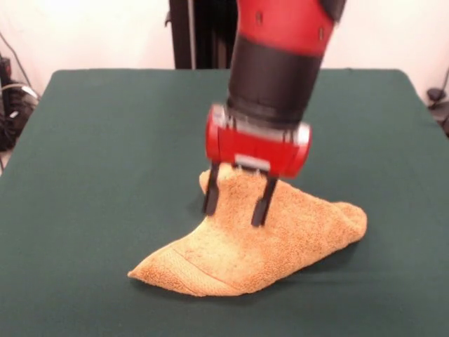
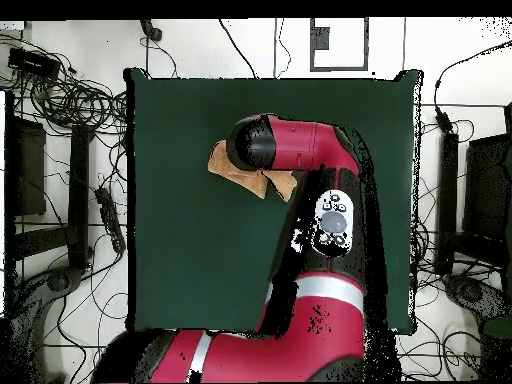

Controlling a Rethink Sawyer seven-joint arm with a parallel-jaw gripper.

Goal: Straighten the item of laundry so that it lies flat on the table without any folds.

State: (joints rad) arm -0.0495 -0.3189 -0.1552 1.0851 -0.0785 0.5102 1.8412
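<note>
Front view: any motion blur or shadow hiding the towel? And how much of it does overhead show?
Front view: the gripper and its red housing look slightly smeared, the towel is fairly crisp, and soft shadow sits only under the towel's edges on the table. Overhead view: the arm covers most of the towel; only tan edges show beside it.

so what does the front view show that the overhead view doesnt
Only the front view shows the gripper, its two fingers apart and in the air above the towel, and the woven band near the towel's front edge. Only the overhead view shows the table's whole outline, the arm's long reach across it, and cables on the floor. Both show the towel still bunched, not flat.
</note>
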